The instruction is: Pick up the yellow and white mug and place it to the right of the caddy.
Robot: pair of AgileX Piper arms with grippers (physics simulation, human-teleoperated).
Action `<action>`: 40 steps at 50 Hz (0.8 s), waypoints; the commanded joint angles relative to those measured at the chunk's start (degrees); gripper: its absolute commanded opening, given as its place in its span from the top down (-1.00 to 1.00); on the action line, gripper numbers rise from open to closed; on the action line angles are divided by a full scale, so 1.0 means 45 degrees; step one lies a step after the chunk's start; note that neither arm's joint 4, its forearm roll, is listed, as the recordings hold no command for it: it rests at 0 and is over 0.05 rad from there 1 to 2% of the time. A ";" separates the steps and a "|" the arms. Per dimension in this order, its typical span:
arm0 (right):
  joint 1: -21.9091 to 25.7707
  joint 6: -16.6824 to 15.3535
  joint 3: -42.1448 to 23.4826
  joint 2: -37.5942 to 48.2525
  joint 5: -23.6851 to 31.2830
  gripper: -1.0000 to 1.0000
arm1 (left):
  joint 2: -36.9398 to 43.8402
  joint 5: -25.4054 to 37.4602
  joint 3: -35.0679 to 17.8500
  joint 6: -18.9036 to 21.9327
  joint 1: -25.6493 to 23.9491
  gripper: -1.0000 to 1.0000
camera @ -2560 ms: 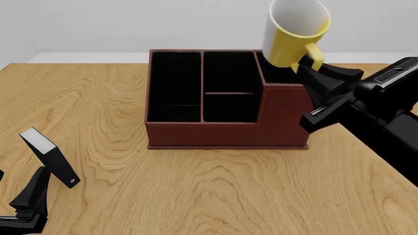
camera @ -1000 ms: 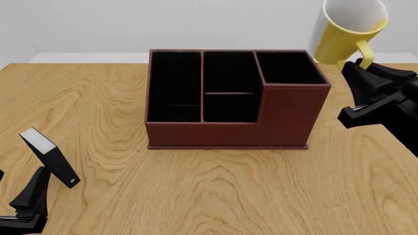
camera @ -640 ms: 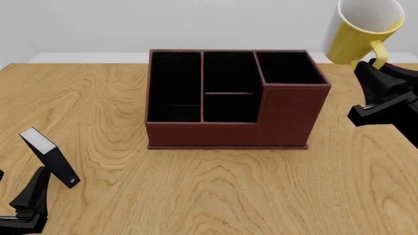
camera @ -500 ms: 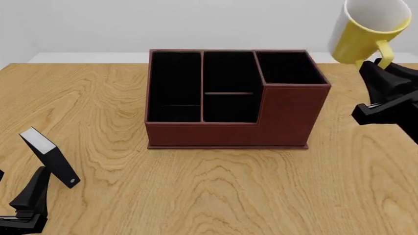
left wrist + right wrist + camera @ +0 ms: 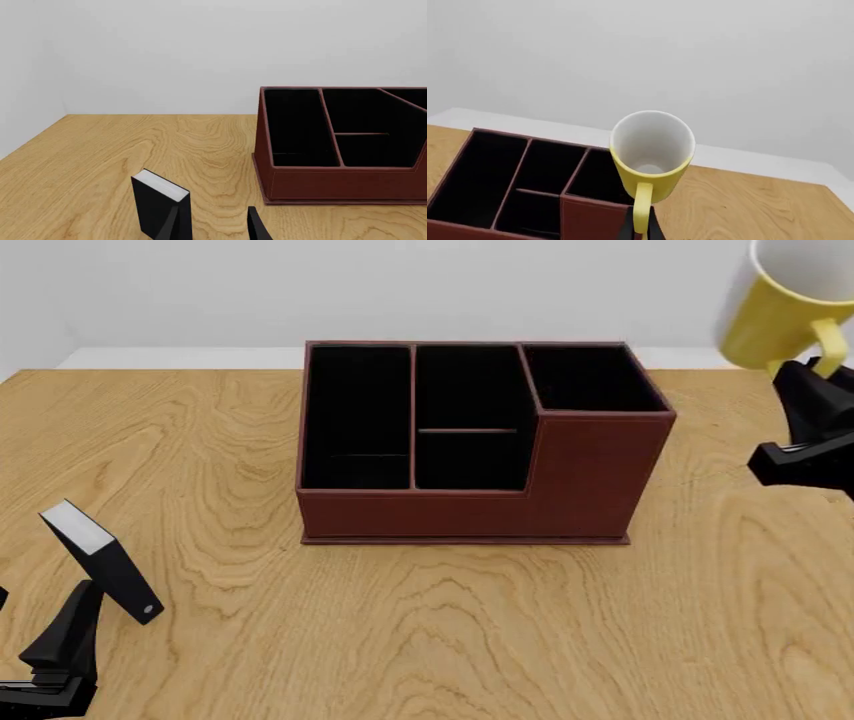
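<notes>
The yellow and white mug point(image 5: 785, 312) hangs tilted in the air, above the table and to the right of the caddy's tall corner section, partly cut by the picture's edge. My right gripper point(image 5: 817, 368) is shut on its yellow loop handle; the right wrist view shows the mug point(image 5: 651, 150) with its white inside facing the camera and the fingers point(image 5: 640, 227) pinching the handle. The dark reddish-brown caddy point(image 5: 467, 512) stands mid-table, its black compartments holding nothing. My left gripper point(image 5: 56, 655) rests open at the near left.
A small black-and-white book-like block point(image 5: 104, 562) stands tilted just beyond the left gripper, also in the left wrist view as the block point(image 5: 160, 200) beside one finger. The caddy point(image 5: 340, 180) fills that view's right side. Bare wooden table point(image 5: 747, 570) lies right of the caddy.
The right gripper has carried the mug steadily to the right, from over the caddy's tall corner to beyond its right side. The left arm, caddy and block have not moved.
</notes>
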 commanded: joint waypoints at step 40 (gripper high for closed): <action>-0.2109 0.0599 0.1188 0.1977 -0.2366 1.00 | 0.0000 0.0000 0.0000 0.0000 0.0000 -1.00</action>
